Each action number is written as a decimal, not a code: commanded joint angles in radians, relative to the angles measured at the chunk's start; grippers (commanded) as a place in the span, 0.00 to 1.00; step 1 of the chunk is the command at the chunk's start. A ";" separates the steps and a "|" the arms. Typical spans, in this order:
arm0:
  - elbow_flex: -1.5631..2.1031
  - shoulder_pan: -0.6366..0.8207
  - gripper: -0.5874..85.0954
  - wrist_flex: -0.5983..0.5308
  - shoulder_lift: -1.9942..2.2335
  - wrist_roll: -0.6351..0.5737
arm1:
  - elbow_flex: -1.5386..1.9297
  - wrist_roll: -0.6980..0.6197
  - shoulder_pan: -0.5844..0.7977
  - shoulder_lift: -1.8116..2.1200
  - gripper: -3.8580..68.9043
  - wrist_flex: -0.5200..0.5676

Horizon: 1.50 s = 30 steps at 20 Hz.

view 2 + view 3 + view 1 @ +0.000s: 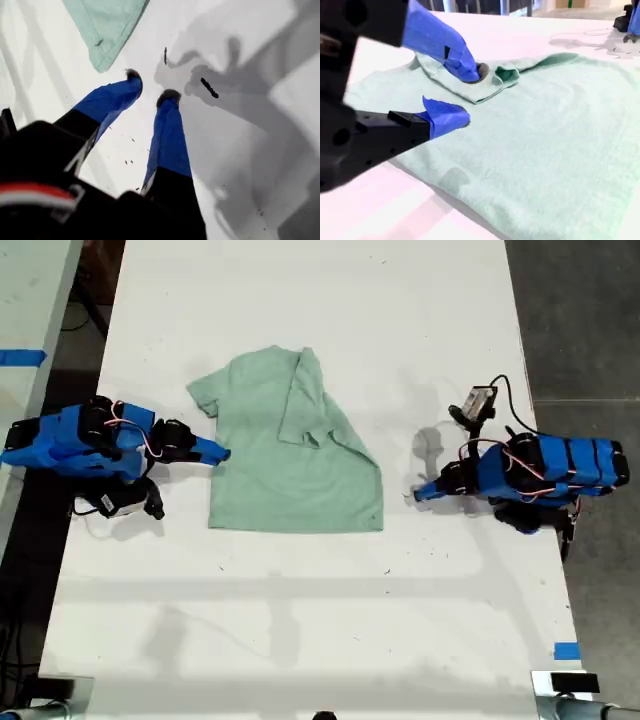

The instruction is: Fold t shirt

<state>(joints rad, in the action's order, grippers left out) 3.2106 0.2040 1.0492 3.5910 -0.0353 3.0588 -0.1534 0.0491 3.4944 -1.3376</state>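
The t shirt (290,455) is lying on the white tabletop (300,620), a little toward the exterior view's left of its middle, and it is showing as a plain pale mint-green cloth with no print. One sleeve is sticking out toward the exterior view's upper left, while the side toward the exterior view's right is lying folded over the body, making a slanting ridge and a doubled flap; the hem toward the bottom of that view is running fairly straight. In the second wrist view the shirt (545,140) is filling most of the frame, with a small fold bunching near the sleeve. Our second hand (462,95) is hovering at the shirt's edge on the exterior view's left (215,452), its blue jaws spread apart and nothing between them. Our first hand (150,87) is resting clear of the cloth on the exterior view's right (425,492), jaws also standing apart and gripping nothing, with only a corner of the shirt (107,30) showing ahead of it. The tabletop is carrying small dark specks and soft shadows of the arms. A strip of blue tape (566,650) is sitting near its edge at the exterior view's lower right, and dark grey floor (585,320) is showing beyond the tabletop.
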 commanded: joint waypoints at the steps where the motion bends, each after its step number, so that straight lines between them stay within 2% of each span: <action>1: 0.012 0.032 0.13 -0.018 0.012 -0.192 | 0.041 0.074 0.041 0.014 0.19 -0.008; 2: 0.005 0.011 0.14 -0.023 0.012 -0.308 | 0.041 0.098 0.031 0.014 0.19 -0.008; 3: -0.006 -0.017 0.14 -0.018 0.012 -0.264 | 0.041 0.104 0.029 0.014 0.19 -0.008; 4: -0.006 -0.032 0.14 -0.017 0.012 -0.210 | 0.041 0.135 0.037 0.014 0.19 -0.005; 5: -0.014 -0.078 0.14 -0.009 0.012 -0.100 | 0.038 0.164 0.058 0.014 0.19 -0.003; 6: -0.052 -0.161 0.14 0.025 0.012 -0.081 | 0.038 0.184 0.106 0.014 0.19 -0.002; 7: -0.077 -0.238 0.15 0.069 0.014 0.086 | 0.040 0.238 0.158 0.014 0.16 -0.011; 8: -0.080 -0.272 0.24 0.046 0.014 0.169 | 0.038 0.262 0.192 0.014 0.17 -0.011; 10: -0.084 -0.189 0.18 0.000 0.014 0.184 | 0.031 0.414 0.196 0.014 0.20 -0.018; 11: -0.083 -0.147 0.10 -0.040 0.014 0.143 | 0.026 0.460 0.207 0.014 0.10 -0.017; 12: -0.083 -0.092 0.01 -0.049 0.014 0.127 | 0.028 0.518 0.218 0.014 0.07 -0.012; 13: -0.094 -0.055 0.01 -0.046 0.014 0.115 | 0.028 0.561 0.229 0.014 0.07 -0.006; 17: 0.017 0.052 0.01 -0.046 0.014 0.071 | 0.038 0.448 0.304 0.014 0.07 -0.015; 20: 0.002 0.012 0.01 -0.035 0.014 0.072 | 0.048 0.336 0.265 0.014 0.07 0.020; 30: 0.003 0.008 0.01 -0.035 0.014 0.072 | 0.051 0.373 0.259 0.014 0.07 0.011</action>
<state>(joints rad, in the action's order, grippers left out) 3.2045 0.2224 1.0308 3.5972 0.0353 3.0588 0.2056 0.3298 3.4944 -1.3376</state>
